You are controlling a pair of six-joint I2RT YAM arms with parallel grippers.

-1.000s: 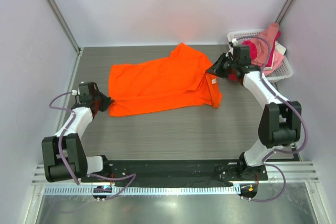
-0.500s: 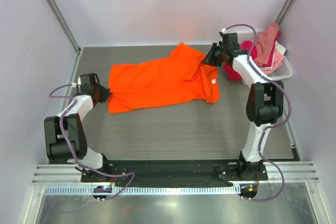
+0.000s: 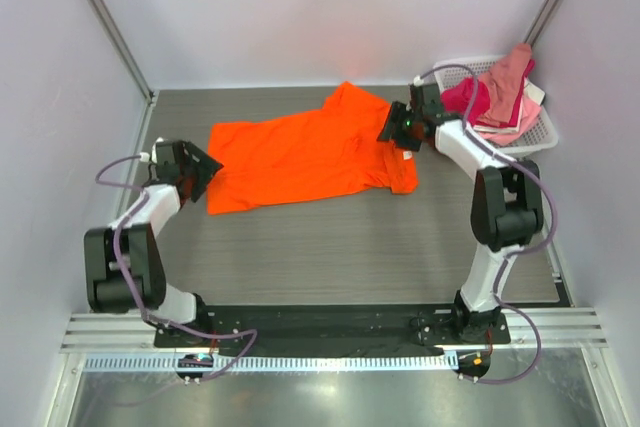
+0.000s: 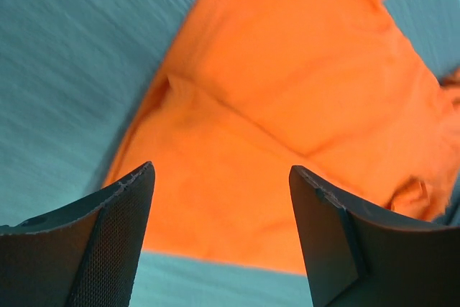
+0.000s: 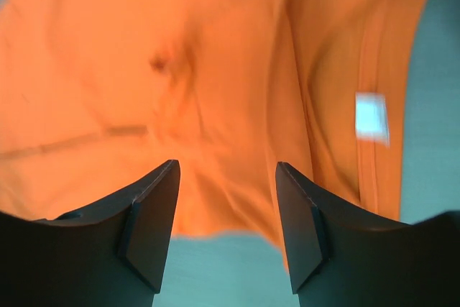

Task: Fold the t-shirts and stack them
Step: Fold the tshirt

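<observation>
Left claw [image 4: 221, 170] and right claw [image 5: 226, 165] gape — both have just let go of the orange t-shirt [image 3: 300, 157], seemingly spread for folding.

Bright, even overhead light; both wrist views softly blurred.

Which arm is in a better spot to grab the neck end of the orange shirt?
Probably the right arm. The right gripper hangs open right over the neck end of the orange t-shirt, close to the white label. The left gripper is open too, but it is at the opposite, bottom edge.
</observation>
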